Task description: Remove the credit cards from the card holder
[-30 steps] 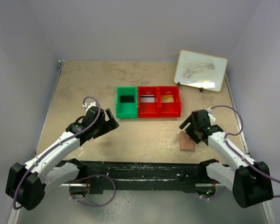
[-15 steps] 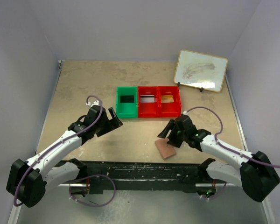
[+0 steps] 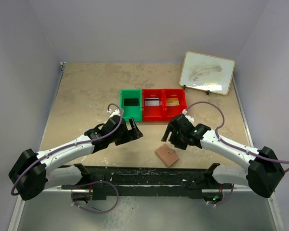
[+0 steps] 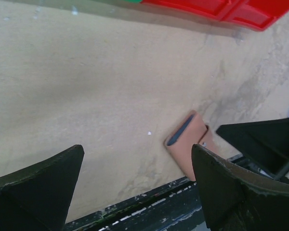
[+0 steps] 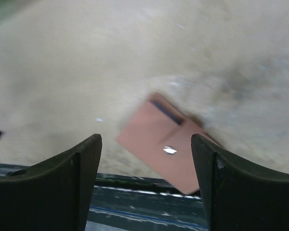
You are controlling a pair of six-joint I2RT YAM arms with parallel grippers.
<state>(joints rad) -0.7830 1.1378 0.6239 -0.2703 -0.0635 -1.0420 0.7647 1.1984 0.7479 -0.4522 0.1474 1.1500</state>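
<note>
The card holder [image 3: 166, 155] is a tan-pink wallet lying folded shut on the table near the front edge. It also shows in the left wrist view [image 4: 187, 142] and in the right wrist view [image 5: 166, 144], where its metal snap faces up. My right gripper [image 3: 170, 138] is open and empty just behind the wallet [image 5: 145, 140]. My left gripper [image 3: 136, 132] is open and empty to the wallet's left [image 4: 137, 151]. A black card [image 3: 130, 102] lies in the green bin [image 3: 123, 109]. A white-grey card [image 3: 152, 102] and a gold card [image 3: 172, 101] lie in the red bins [image 3: 164, 117].
A framed whiteboard [image 3: 207, 72] leans at the back right. The black front rail [image 3: 144, 174] runs just below the wallet. The bins stand in a row at the table's middle, behind both grippers.
The wallet has moved left along the front edge with my right gripper, which now stands open off it. My left arm has reached right toward the middle.
</note>
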